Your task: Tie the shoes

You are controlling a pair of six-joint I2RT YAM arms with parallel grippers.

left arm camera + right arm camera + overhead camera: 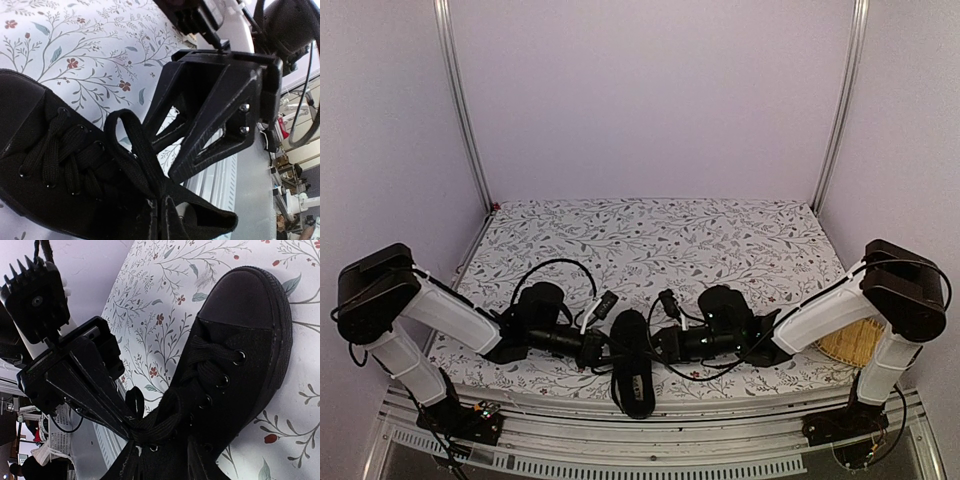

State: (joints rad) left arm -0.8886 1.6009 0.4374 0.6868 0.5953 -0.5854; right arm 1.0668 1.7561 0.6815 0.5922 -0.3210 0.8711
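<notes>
Left wrist view is showing the left hand [159, 216] with its fingers pressed together, clamped on the black lace [131, 150] just below a standing loop. The right hand [658, 345] is sitting close on the other side of that loop with its fingers partly apart. I cannot tell whether any lace is lying between them. The black shoe [632, 372] is lying between the two hands, on the near part of the flower-patterned table [650, 230], with its heel close to the front edge.

My judgement is that the loop is the weak point. A pull from the left hand while the right is not gripping would likely be flattening it or dragging the lace out through the eyelets. The hands are also working nearly tip to tip, so the right fingers closing could be catching the tongue or the left fingers instead of lace. A hard tug could be sliding the unweighted shoe towards the table edge.

Counting: one shoe, one loop visible, two hands, and one wicker basket [850, 346] at the right.
</notes>
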